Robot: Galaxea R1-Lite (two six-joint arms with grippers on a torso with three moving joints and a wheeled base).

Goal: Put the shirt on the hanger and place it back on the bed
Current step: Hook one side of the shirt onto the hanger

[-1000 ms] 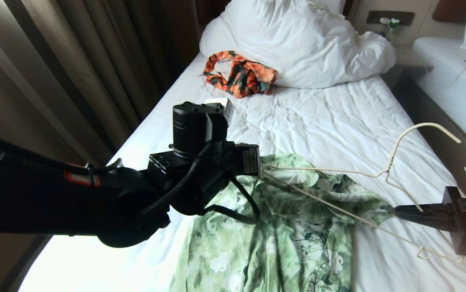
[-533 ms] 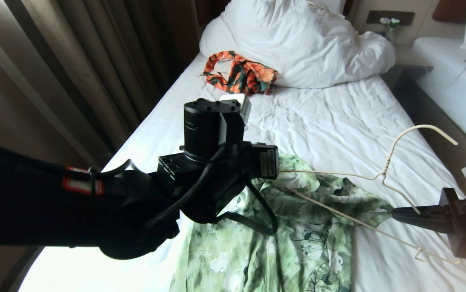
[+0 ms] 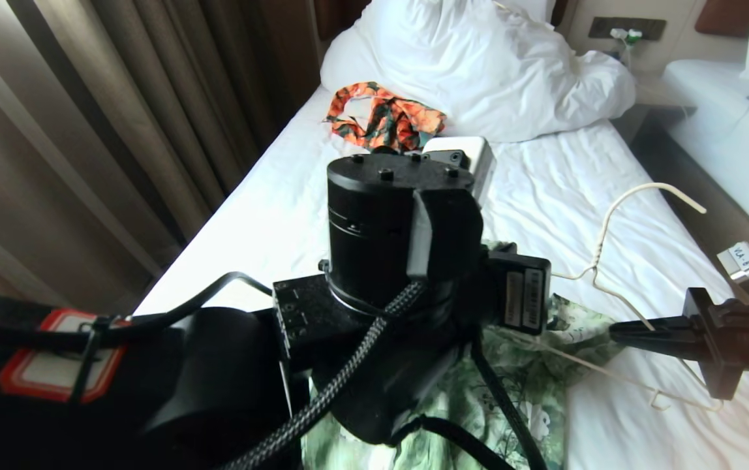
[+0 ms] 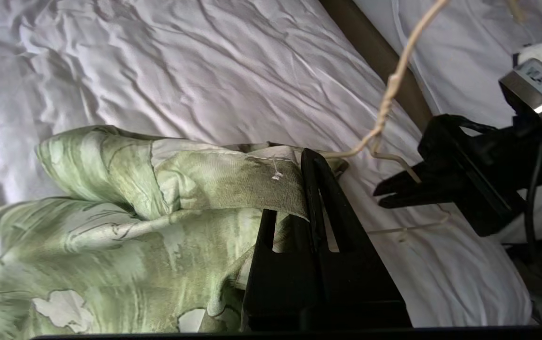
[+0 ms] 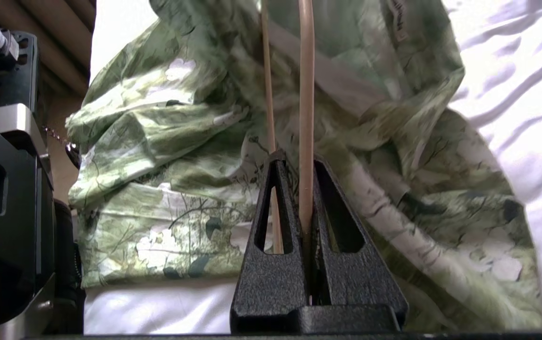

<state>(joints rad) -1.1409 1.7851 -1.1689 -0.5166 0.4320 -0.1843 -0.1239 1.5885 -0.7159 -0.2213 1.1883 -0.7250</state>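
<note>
Shirt (image 3: 531,385), light green with a white flower print, lies spread on the wrinkled white sheet of the bed (image 3: 557,189), its upper part gathered up between two robot arms. The left pincer (image 4: 309,163) is clamped on a fold of the shirt's fabric near the collar, lifting it clear of the sheet; in the head view the left arm's bulky black wrist fills the middle of the picture and hides much of the garment. The right pincer (image 5: 305,163) is closed on the cream wire of the hanger (image 3: 616,215), gripping it at one shoulder. The hanger's hook rises free above the sheet, and its far end runs toward the raised shirt fabric, where the left arm hides it. An orange-and-dark-green garment (image 3: 384,121) lies crumpled farther up the bed, touching the bunched white duvet (image 3: 479,65). Brown curtains (image 3: 120,130) hang along the bed's left side.
</note>
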